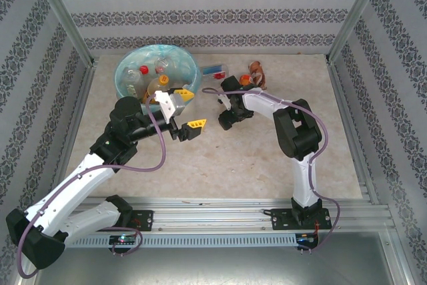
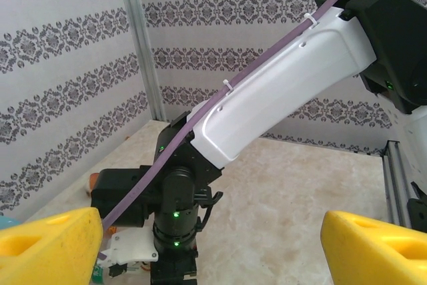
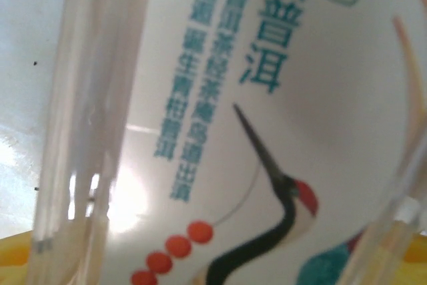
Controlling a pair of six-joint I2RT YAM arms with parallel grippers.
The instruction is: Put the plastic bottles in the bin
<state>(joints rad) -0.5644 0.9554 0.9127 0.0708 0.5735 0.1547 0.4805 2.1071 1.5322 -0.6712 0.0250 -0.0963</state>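
The bin [image 1: 124, 82], a round bucket with a turquoise liner, stands at the back left with several plastic bottles [image 1: 159, 66] inside. Loose bottles lie behind the right arm: a blue-labelled one [image 1: 215, 70] and a brown-orange one [image 1: 255, 73]. My left gripper [image 1: 188, 108] hangs open and empty by the bin's right side, its yellow fingers [image 2: 50, 245] wide apart. My right gripper [image 1: 229, 119] points down at the table. A clear bottle with a white crane label [image 3: 267, 131] fills the space between its yellow fingers [image 3: 13, 261]. Whether they press on it I cannot tell.
Patterned walls and metal posts [image 1: 63, 11] close in the table on three sides. The right arm's white forearm [image 2: 280, 91] crosses close in front of the left gripper. Bare tabletop [image 1: 260, 165] lies in front of both grippers, up to the near rail [image 1: 220, 208].
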